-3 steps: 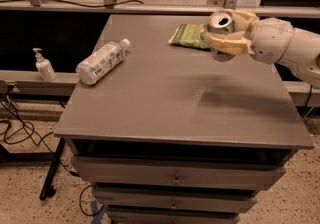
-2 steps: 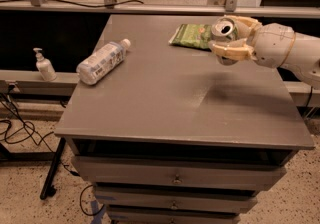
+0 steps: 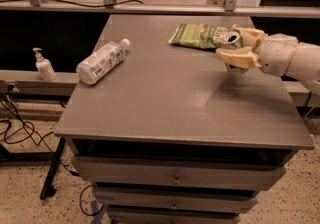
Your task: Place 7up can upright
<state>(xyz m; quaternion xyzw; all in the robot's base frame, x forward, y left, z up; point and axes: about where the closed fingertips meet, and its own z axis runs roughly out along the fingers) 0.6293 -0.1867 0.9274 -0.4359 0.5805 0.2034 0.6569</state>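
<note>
The 7up can is held in my gripper at the right side of the grey cabinet top. Its shiny metal top faces the camera and up-left, so it is tilted. My cream fingers are shut around the can's body, which they mostly hide. The can hangs a little above the surface, with its shadow on the top just below it. My white arm comes in from the right edge.
A flat green snack bag lies at the back, just left of the can. A clear plastic bottle with a white cap lies on its side at the left. A soap dispenser stands on a ledge further left. Drawers are below the front edge.
My gripper with the can has moved down toward the surface and slightly toward the front. The bottle and bag have not moved.
</note>
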